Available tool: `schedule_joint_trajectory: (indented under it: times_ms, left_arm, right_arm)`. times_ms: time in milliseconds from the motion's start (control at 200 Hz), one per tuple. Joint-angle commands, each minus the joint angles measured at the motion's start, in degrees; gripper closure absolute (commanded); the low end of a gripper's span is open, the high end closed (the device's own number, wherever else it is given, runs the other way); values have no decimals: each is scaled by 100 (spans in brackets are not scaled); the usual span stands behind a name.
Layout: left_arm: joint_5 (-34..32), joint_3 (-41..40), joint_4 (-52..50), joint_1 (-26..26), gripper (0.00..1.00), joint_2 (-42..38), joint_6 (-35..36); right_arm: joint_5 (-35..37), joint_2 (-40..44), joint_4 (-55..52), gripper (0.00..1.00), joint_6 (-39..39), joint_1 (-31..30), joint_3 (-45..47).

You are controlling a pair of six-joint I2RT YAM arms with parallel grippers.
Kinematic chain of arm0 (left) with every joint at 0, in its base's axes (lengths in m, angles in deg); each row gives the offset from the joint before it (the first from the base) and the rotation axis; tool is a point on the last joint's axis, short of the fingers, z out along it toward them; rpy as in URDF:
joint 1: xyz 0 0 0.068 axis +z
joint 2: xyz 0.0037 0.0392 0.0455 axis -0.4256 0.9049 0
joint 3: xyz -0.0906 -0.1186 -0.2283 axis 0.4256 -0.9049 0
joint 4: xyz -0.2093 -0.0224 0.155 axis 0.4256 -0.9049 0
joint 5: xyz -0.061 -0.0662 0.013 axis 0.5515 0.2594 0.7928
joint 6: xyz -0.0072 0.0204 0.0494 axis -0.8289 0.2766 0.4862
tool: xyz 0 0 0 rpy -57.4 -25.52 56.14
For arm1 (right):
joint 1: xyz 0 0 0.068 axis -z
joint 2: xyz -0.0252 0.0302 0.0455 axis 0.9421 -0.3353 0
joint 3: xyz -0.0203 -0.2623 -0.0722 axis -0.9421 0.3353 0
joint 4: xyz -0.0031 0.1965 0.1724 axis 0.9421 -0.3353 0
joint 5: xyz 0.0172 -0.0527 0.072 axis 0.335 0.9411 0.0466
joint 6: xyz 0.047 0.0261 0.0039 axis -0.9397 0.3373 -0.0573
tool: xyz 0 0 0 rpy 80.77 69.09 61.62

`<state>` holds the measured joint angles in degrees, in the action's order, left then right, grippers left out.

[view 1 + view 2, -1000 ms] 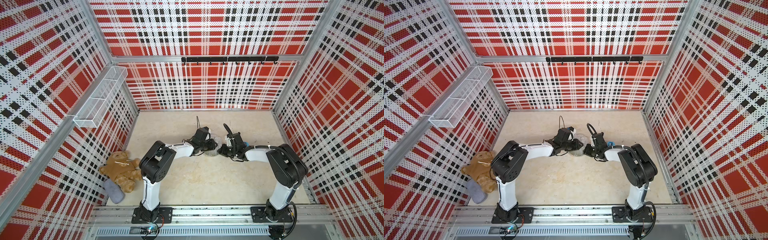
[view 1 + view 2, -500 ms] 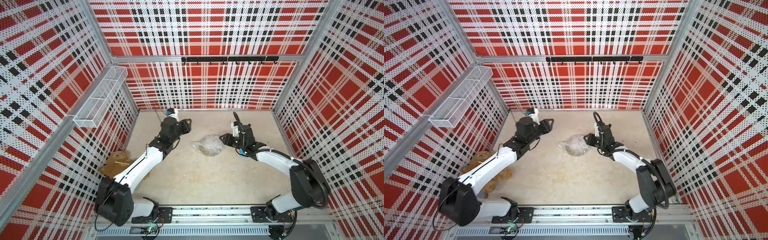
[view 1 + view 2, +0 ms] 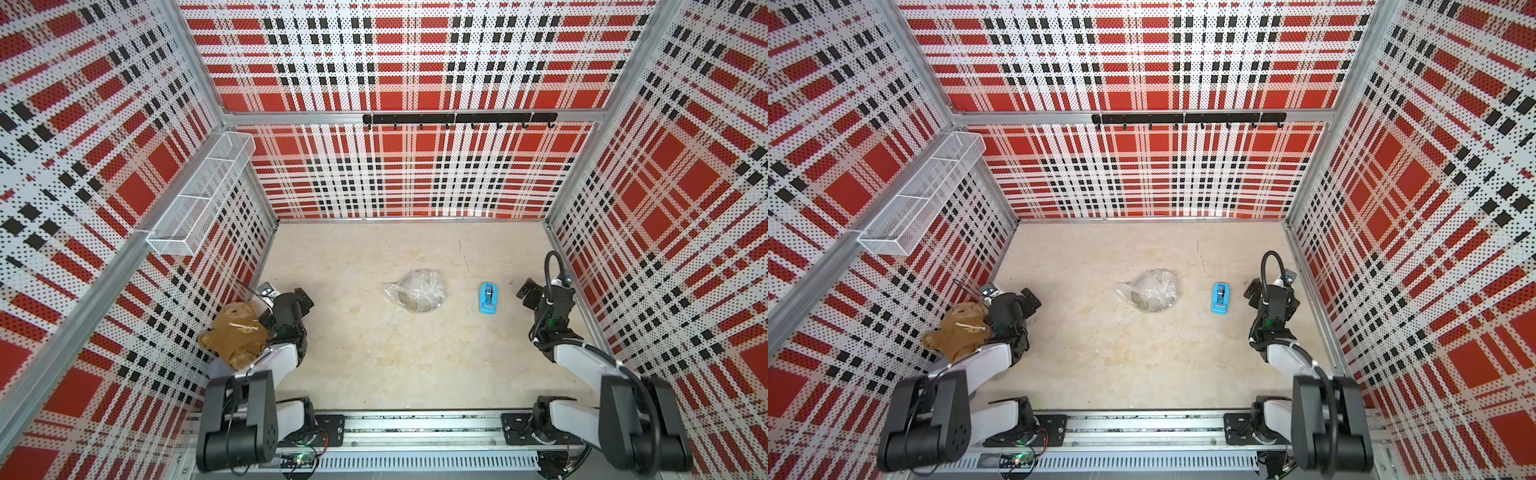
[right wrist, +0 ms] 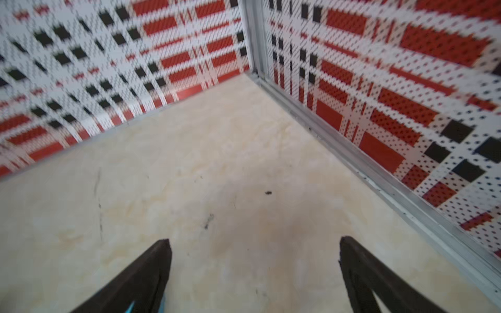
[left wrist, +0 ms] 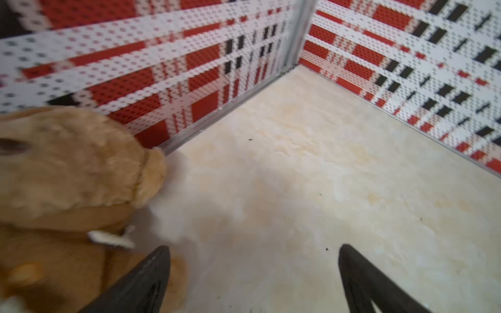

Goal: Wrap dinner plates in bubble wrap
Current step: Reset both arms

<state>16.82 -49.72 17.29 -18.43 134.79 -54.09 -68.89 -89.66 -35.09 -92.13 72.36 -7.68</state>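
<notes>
the left fingers (image 5: pixel 147 279) stood spread wide apart, released, with nothing between them but bare bench (image 5: pixel 284 189). one of them sat right beside the teddy bear (image 5: pixel 67 168); whether it touched the fur could not be told from the blurred left wrist view. the right fingers (image 4: pixel 142 276) were spread just as wide and were also empty, over bare bench near the right wall.

in both top views the two arms were at opposite sides, the left fingers (image 3: pixel 302 297) near the left wall and the right fingers (image 3: pixel 526 293) near the right wall, both well apart from the task's things.

the dinner plate (image 3: pixel 415 302) lay near the middle of the bench, inside the bubble wrap (image 3: pixel 420 279), which was bunched around it in a crumpled, glossy bundle. only a dull yellowish patch of the plate showed through the plastic (image 3: pixel 1148 303). neither arm touched the bundle.

counted: one plate, one piece of bubble wrap, one blue tape dispenser (image 3: pixel 489 298) lying between the bundle and the right fingers, and one teddy bear (image 3: pixel 235 332) against the left wall. there were also one white wire basket (image 3: pixel 203 195) on the left wall and one black hook rail (image 3: pixel 459 118) on the back wall.
</notes>
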Motion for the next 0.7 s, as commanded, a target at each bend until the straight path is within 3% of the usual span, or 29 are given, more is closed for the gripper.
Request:
schedule_joint_trajectory:
  times_ms: [0,95,135,200,255,316,346,396,556,616,696]
  left_arm:
    - [598,243,1851,-268,2,716,913]
    - [561,447,2399,-679,2,1187,1449]
    - [832,465,2707,-763,2,1448,1637]
    - [693,221,2893,-866,2,1276,1745]
    - [731,-419,3835,-813,2,1259,1694]
    - [588,-908,5598,-787,2,1696,1619]
    - [427,-813,5271,-754,2,1568,1494]
    - [139,-592,4391,-819,2,1378,1458]
    - [-20,-668,4900,-907,2,1544,1545]
    - [-17,-677,4900,-912,2,1541,1528]
    - [-20,-672,4908,-915,2,1543,1529]
  right_arm:
    - [-564,-573,1690,0,677,2,102]
    - [-1102,-899,2674,0,1213,-84,232]
    - [-1320,-1133,3221,0,1303,-82,370]
    - [-1790,-1730,4611,0,1579,-148,751]
    - [-1513,-1585,4463,0,1647,-265,864]
    - [-677,-1542,4141,0,1434,-357,713]
    - [-354,-1651,4264,0,1365,-362,677]
    - [-487,-1570,4045,0,1505,-443,634]
    - [-948,-1636,4076,0,1686,-442,578]
    - [-1009,-1570,3468,0,1620,-399,339]
    - [-1069,-1672,3798,0,1652,-385,399]
